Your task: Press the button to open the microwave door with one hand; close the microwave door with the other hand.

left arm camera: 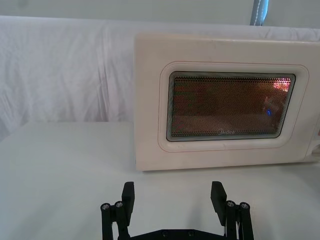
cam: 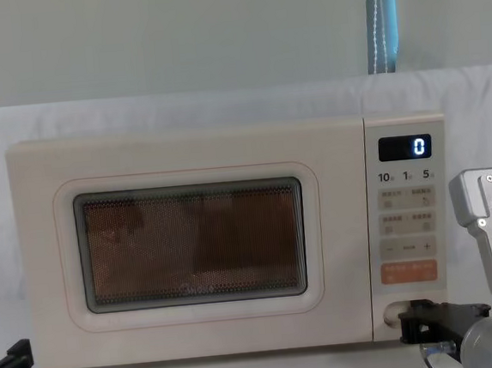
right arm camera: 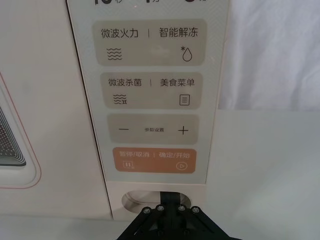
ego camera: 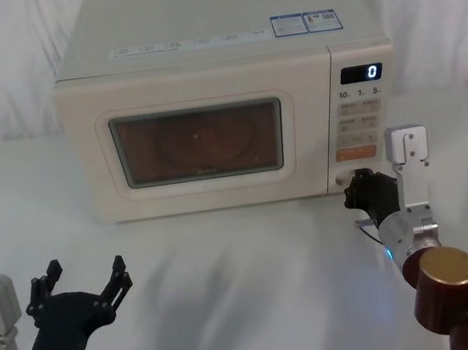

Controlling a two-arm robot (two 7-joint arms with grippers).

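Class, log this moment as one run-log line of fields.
right gripper: at the button | microwave door: closed | display: 0 | left gripper: jaws open, low before the microwave

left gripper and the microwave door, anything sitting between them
Nothing: in the left wrist view only bare white table lies between the open left gripper and the shut microwave door.

The left gripper (ego camera: 84, 274) is matte black, with two slim linkage fingers (left arm camera: 128, 199) pinned by small silver screws. The right gripper (ego camera: 359, 189) is black too, on a silver wrist with a grey bracket, a glossy brown-and-gold joint cap and what may be a blue light.
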